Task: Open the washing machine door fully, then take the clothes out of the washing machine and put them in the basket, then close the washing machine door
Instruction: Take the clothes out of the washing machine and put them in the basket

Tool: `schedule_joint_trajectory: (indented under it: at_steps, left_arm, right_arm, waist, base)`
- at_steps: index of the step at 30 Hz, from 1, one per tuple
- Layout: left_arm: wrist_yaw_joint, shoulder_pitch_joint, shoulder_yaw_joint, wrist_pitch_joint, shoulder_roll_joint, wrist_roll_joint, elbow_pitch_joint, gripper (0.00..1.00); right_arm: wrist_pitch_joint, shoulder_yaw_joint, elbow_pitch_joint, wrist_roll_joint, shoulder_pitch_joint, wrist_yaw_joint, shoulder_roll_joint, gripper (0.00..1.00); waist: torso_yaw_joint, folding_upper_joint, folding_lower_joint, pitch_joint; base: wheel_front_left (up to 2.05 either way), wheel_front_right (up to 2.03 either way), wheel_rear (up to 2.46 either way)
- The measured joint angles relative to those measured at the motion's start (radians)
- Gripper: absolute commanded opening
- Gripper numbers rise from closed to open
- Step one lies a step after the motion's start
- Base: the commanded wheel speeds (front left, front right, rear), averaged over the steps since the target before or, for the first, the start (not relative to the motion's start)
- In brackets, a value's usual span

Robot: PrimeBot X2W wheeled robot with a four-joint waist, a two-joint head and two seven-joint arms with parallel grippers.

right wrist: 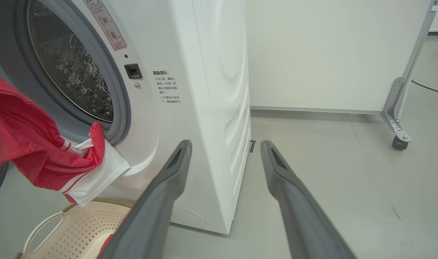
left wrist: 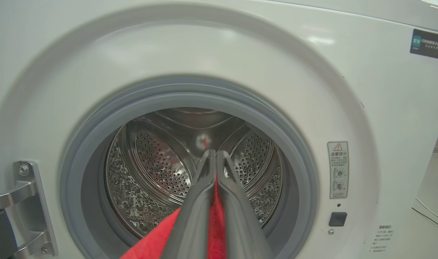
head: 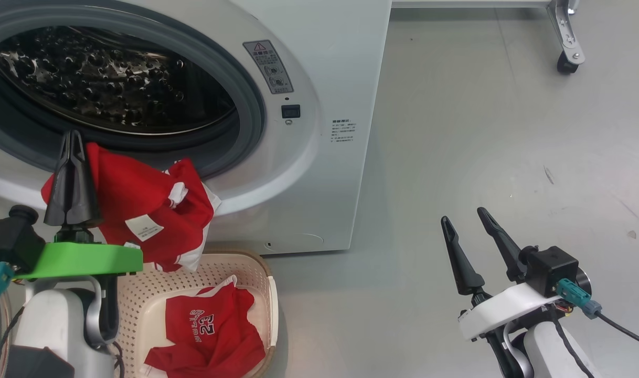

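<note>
Hanging from the left gripper point(head: 73, 140), whose fingers are clamped together on the cloth, a red jersey point(head: 151, 210) droops in front of the lower lip of the washing machine point(head: 325, 68) opening. Its long axis runs downward toward the basket point(head: 269, 283), with white trim and a white tag at the low end. The lowest fold overlaps the basket's back rim in the head view; whether it touches, cannot tell. A second red jersey point(head: 209, 325) lies in the basket, its 23 sideways to the head camera. The basket sits on the floor just in front of the machine's base.

Right gripper point(head: 464, 216): fingers spread apart, over bare grey floor point(head: 456, 131) right of the machine, well apart from the cloth. Open floor runs from there to a wheeled frame leg point(head: 566, 47).

Left wrist view looks straight into the steel drum point(left wrist: 150, 172) ringed by the grey gasket point(left wrist: 190, 93), with red cloth pinched between the fingers and a metal hinge bracket point(left wrist: 24, 201) left of the opening. Right wrist view adds the machine's ribbed side panel, a white wall panel point(right wrist: 312, 54) and the basket's loop handle point(right wrist: 42, 230).
</note>
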Motion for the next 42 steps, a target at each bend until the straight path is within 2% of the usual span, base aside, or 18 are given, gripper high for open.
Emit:
schedule_joint_trajectory:
  at_steps: [15,25,42]
  left_arm:
    - [0.0,0.002,-0.028,0.011,0.0,0.001,0.04,0.0]
    - [0.01,0.015,-0.05,0.105,0.0,0.015,0.128,0.0]
    - [0.009,0.023,-0.119,0.196,0.005,0.043,0.243,0.0]
  right_arm:
    - [0.0,0.001,-0.001,0.0,0.0,0.0,-0.004,1.0]
    - [0.0,0.011,-0.001,0.0,-0.004,0.0,-0.007,1.0]
    - [0.0,0.039,-0.007,0.0,-0.047,0.0,-0.009,1.0]
  waist:
    - [-0.003,0.0,0.0,0.044]
    - [0.002,0.0,0.0,0.072]
    - [-0.021,0.0,0.0,0.138]
  base:
    - [0.0,0.0,0.0]
    - [0.0,0.0,0.0]
    - [0.0,0.0,0.0]
